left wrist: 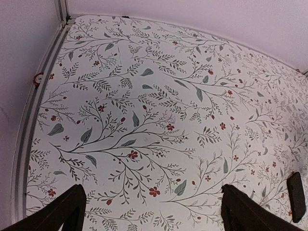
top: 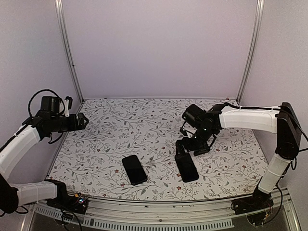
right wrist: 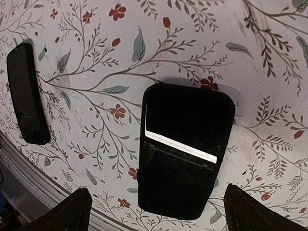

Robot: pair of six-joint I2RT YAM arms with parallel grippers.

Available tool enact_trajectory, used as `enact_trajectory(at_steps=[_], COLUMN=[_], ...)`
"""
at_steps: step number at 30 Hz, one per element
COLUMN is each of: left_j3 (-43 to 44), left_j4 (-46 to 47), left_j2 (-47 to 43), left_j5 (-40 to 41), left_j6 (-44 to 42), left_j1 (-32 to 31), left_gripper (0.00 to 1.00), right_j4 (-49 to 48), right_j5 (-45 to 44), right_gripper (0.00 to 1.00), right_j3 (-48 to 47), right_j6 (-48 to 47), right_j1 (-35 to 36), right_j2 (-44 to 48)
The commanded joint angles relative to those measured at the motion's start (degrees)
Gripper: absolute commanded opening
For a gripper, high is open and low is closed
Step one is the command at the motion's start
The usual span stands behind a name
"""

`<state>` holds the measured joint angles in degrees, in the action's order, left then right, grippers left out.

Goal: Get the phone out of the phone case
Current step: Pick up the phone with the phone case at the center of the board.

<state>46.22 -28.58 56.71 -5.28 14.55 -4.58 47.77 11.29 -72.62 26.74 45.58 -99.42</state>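
Right-hand glossy black rectangular slab: in the top view its far end merges with the right gripper, black on black, so the boundary is unclear. Phone or case, cannot tell. Same doubt for the left-hand flat black rectangular slab. Right wrist view: the dark fingers are cut by the bottom edge. Left gripper fingers are cut likewise in the left wrist view, and the small dark sliver at the right edge is too small to identify. White-sleeved left arm runs off the left edge.

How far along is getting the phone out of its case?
Looks mostly done: the left slab and right slab, both black, lie apart; I cannot tell which is which. In hand: nothing; the right pincer hangs open over the right slab, the left pincer open, off aside. Left: lowering the right pincer to the right slab and closing it there.
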Motion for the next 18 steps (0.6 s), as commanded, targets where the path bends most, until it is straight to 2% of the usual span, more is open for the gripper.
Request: enact_trajectory(at_steps=[1,18], left_j3=[-0.7,-0.8], left_j4=[1.2,1.2], left_j2=[-0.6,-1.7], left_j5=[-0.3,0.0], left_j6=[-0.9,-1.1], left_j1=[-1.1,-3.5], left_gripper=[0.99,0.99], right_j4=[3.0,5.0], right_j5=[-0.7,-2.4], right_gripper=[0.99,0.99], right_j3=[1.7,5.5], right_j6=[4.4,12.2], right_j1=[2.8,9.3], right_j2=[-2.5,-3.9])
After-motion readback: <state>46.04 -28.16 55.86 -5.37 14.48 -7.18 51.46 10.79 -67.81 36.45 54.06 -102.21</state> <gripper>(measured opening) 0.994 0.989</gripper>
